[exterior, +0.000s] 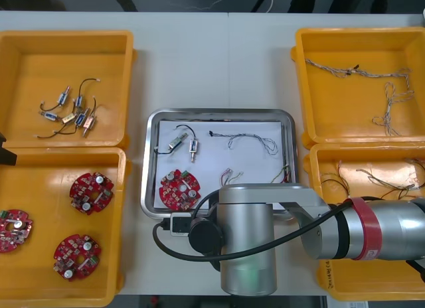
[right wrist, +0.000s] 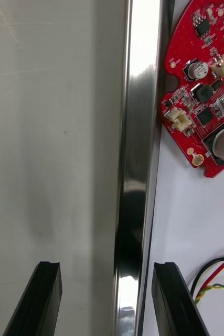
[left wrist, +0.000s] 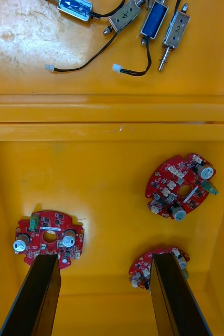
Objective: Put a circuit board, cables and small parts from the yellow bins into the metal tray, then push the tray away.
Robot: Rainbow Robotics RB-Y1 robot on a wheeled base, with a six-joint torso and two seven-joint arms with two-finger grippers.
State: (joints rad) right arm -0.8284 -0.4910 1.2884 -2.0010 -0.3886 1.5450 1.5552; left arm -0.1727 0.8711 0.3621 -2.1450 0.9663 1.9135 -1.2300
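Tho under R-arm [exterior: 372, 238], fingers [right wrist: 38, 299] astride tray [right wrist: 138, 131]

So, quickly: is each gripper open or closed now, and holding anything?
Left gripper: open, empty, above a yellow bin.
Right gripper: open, empty, with the rim of the metal tray between its fingers.

right arm [exterior: 405, 225]: silver-grey cylindrical casings | red band [exterior: 368, 228] edged by a black ring | thick black cable [exterior: 178, 254] run outside the casing | round black joint cap [exterior: 206, 236] | right gripper fingers [right wrist: 44, 299]: flat matte black, square-tipped | left gripper fingers [left wrist: 35, 299]: same black slabs
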